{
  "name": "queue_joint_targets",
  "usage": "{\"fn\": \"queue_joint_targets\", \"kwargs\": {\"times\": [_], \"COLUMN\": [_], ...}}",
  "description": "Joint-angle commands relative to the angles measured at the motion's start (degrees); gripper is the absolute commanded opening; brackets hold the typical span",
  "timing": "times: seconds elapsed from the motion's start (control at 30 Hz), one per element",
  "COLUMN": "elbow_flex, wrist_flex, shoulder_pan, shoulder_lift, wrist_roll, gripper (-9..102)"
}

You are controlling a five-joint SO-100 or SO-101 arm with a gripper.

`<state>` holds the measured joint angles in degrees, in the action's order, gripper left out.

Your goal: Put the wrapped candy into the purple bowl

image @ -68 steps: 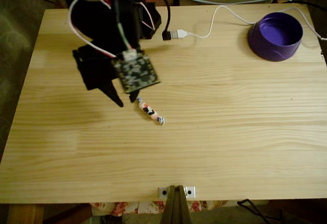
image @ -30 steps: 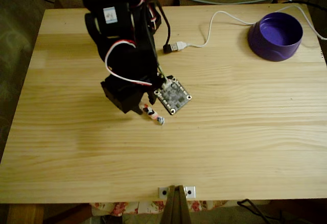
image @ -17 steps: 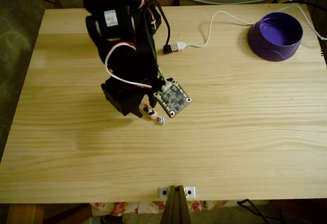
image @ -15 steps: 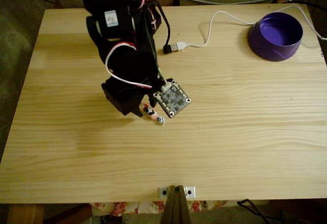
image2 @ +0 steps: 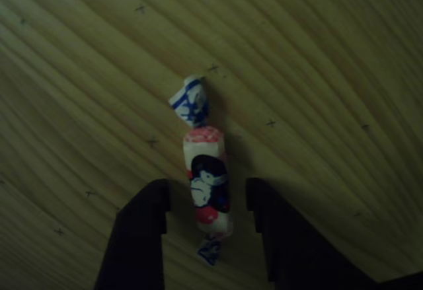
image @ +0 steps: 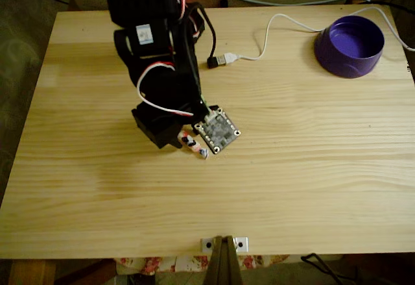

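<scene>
The wrapped candy lies flat on the wooden table, left of centre. It is white with pink-red and dark blue marks and twisted ends. In the other view the candy lies lengthwise between my two dark fingers, with a small gap on each side. My gripper is open and straddles the candy's lower half. In the fixed view the black arm stands over the candy and hides most of the gripper. The purple bowl sits at the far right corner, with nothing seen in it.
A white USB cable with a black-and-silver plug runs across the far part of the table towards the bowl. A small circuit board hangs off the wrist beside the candy. A metal bracket sits at the near edge.
The arm swung right from beside the candy and came down over it. In the last half second it sank a little lower; the candy has stayed in place.
</scene>
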<state>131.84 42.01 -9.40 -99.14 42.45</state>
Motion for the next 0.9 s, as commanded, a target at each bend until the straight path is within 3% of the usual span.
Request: {"fn": "queue_joint_targets", "kwargs": {"times": [0.0, 0.87], "elbow_flex": [0.53, 3.16], "wrist_flex": [-1.32, -3.60], "shoulder_pan": [-0.53, 0.09], "shoulder_lift": [0.18, -0.62], "wrist_roll": [0.18, 0.70], "gripper": [16, 6]}}
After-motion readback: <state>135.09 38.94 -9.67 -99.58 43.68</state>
